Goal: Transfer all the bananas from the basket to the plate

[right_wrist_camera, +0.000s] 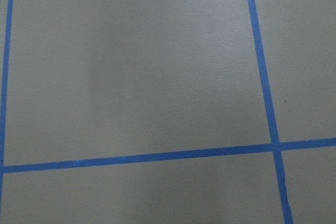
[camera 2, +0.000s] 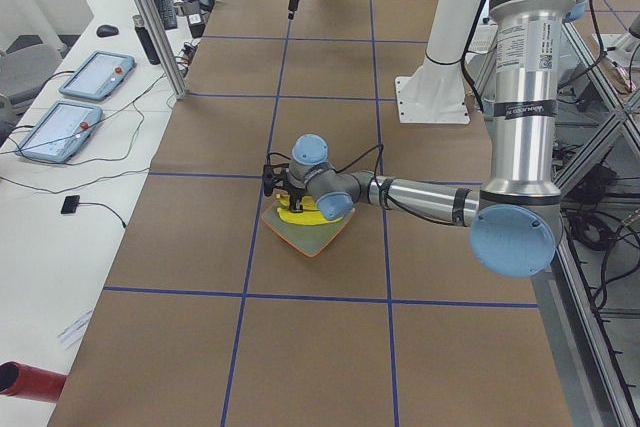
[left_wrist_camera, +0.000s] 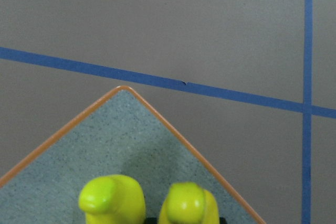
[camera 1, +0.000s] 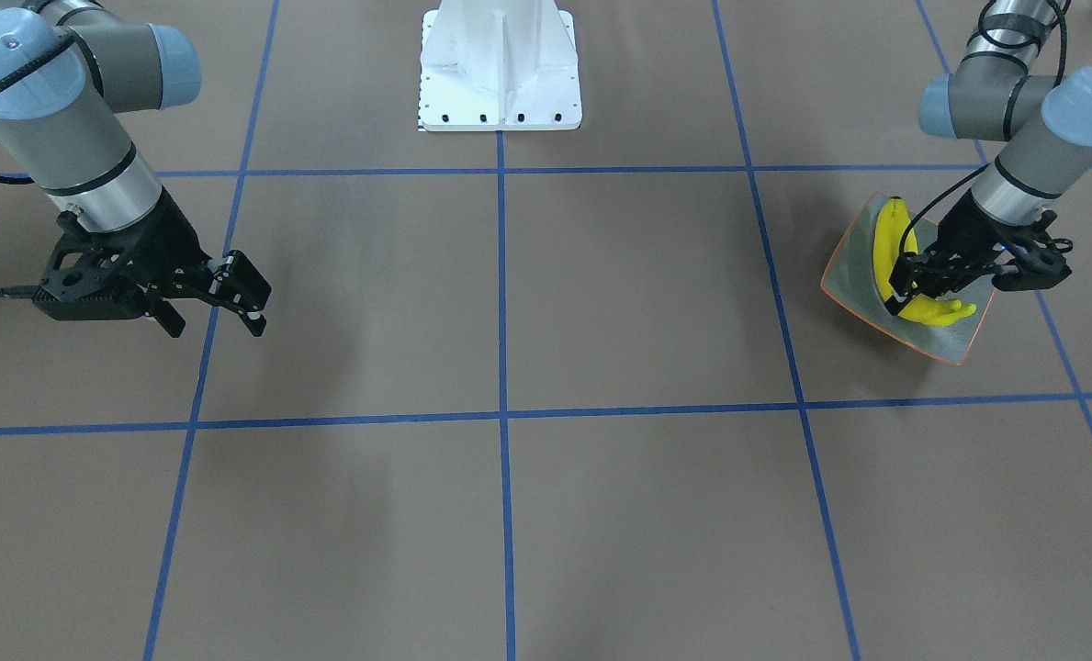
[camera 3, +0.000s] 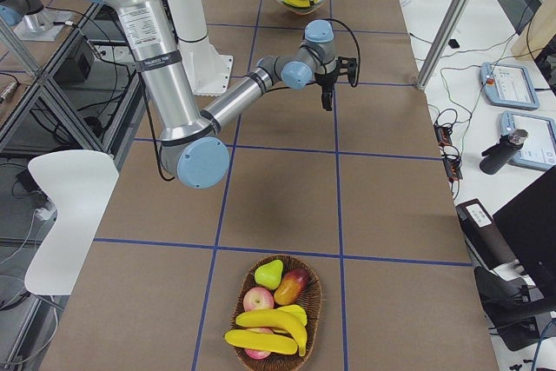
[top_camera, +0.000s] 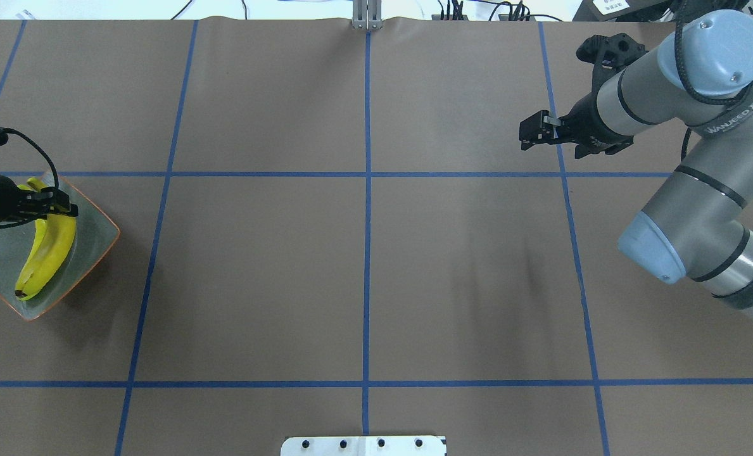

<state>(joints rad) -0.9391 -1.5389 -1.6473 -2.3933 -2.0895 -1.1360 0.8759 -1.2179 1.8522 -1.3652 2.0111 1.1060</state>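
The grey-green plate [camera 1: 850,275] with its orange rim lies at the table's end on my left; it also shows in the overhead view [top_camera: 94,237]. Two yellow bananas lie on it: one [camera 1: 892,239] along the far side, one [camera 1: 945,311] nearer the front. My left gripper [camera 1: 904,296] is down on the plate, its jaws closed around the middle of a banana. The left wrist view shows two banana ends [left_wrist_camera: 113,200] [left_wrist_camera: 189,203]. My right gripper [camera 1: 215,321] is open and empty above bare table. Two more bananas [camera 3: 269,341] lie in the wicker basket [camera 3: 239,310].
The basket also holds apples [camera 3: 258,299] and a green pear [camera 3: 269,273]; it sits at the table's end on my right, outside the overhead view. The white robot base [camera 1: 500,69] stands at the middle rear edge. Blue tape lines grid the brown table.
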